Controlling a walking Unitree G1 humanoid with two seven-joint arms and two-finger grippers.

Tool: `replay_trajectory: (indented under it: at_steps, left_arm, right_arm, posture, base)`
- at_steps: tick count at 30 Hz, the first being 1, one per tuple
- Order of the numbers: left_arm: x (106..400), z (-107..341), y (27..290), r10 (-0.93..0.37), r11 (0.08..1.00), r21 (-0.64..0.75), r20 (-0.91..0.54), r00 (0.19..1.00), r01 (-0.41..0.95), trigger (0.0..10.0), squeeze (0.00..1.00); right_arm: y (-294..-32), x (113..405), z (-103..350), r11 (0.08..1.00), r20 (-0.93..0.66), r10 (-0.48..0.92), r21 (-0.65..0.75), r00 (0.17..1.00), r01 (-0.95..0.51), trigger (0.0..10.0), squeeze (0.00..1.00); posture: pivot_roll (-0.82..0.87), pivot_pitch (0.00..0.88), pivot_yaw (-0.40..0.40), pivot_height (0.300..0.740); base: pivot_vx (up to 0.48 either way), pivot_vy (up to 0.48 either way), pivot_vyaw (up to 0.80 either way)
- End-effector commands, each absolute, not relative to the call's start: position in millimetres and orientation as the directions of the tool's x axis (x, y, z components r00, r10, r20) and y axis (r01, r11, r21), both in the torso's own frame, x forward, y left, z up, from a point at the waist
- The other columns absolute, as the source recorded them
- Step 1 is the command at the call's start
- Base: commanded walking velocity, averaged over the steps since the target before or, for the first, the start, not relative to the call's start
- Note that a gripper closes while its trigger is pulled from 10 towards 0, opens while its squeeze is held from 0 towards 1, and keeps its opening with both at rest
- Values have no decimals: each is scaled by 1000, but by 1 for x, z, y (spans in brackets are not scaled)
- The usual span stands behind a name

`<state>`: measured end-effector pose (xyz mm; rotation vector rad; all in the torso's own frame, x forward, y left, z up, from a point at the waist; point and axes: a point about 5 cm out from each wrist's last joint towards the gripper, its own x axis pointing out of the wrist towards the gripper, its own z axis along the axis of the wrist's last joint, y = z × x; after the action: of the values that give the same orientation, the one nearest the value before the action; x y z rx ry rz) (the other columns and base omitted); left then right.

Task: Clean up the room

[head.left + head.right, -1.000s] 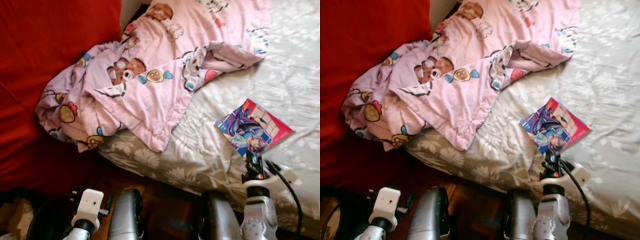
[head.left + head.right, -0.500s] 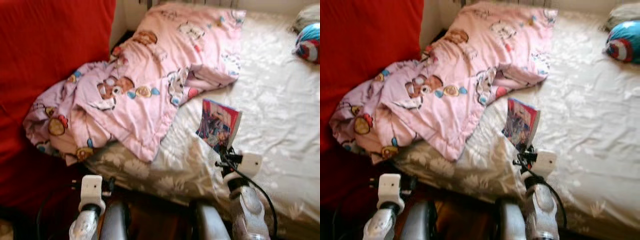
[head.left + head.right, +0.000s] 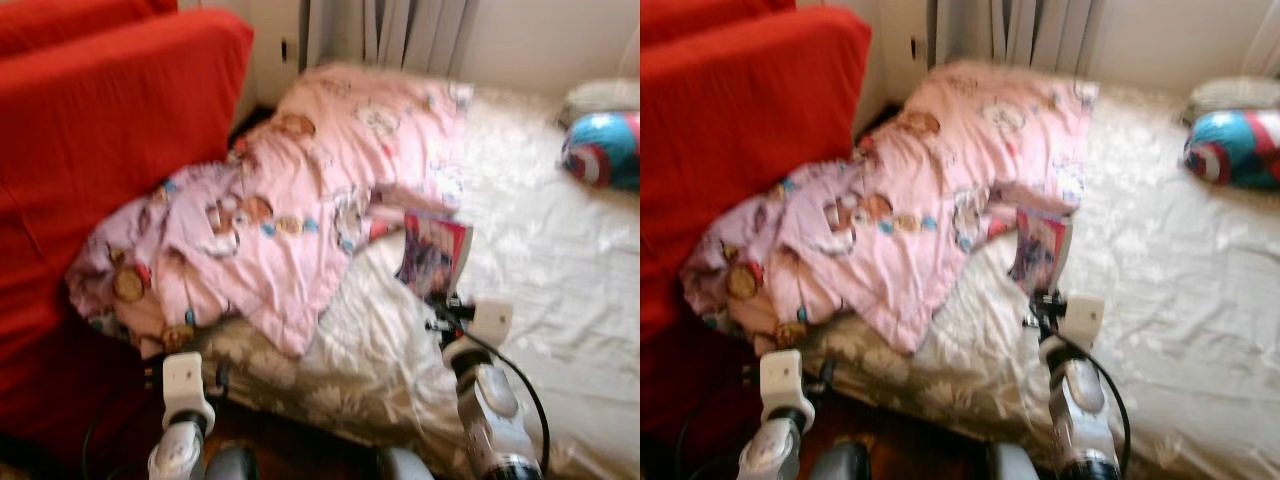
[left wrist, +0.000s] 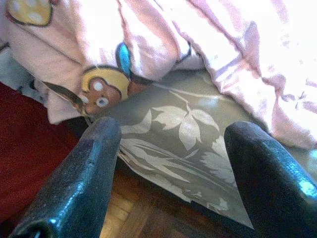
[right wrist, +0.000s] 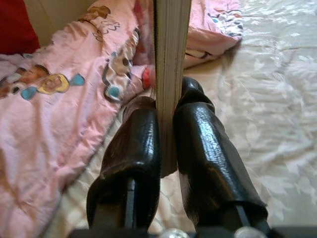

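With the right tool [image 3: 440,312] pinching the comic book [image 3: 432,252] upright above the bed [image 3: 560,300], right of the pink duvet [image 3: 300,220], we keep a firm, level grip; the left tool [image 4: 168,168] hangs spread.

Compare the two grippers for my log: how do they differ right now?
The right gripper has its fingers shut on the colourful paperback book, raised upright above the floral-sheeted bed. The left gripper is open, holding nothing, low by the bed's edge. Both have black fingers.
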<state>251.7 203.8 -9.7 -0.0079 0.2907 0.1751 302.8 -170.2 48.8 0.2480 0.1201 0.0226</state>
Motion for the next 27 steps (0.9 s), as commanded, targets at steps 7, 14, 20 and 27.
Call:
replay_trajectory:
  at_steps: [7,14,20,27]
  left_arm:
    - [234,-31,222,222,969,-1,-424,878,-246,10000,0]
    - [217,-48,230,219,969,28,-551,805,-244,10000,0]
    - [210,-55,232,213,964,3,-611,763,-266,10000,0]
    - [201,-64,223,209,957,-16,-661,721,-291,10000,0]
  right_arm:
    - [-172,313,52,965,-90,10,261,996,14,10000,0]
    - [-172,316,47,963,-122,11,269,992,22,10000,0]
    - [-183,312,38,966,-166,-26,250,986,67,10000,0]
    - [-203,307,32,975,-191,-45,206,981,85,10000,0]
  posture:
    - [29,0,-59,740]
    - [12,0,-20,740]
    - [-23,0,6,740]
    - [2,0,-59,740]
  base:
    - [0,0,0]
    - [0,0,0]
    - [0,0,0]
    - [0,0,0]
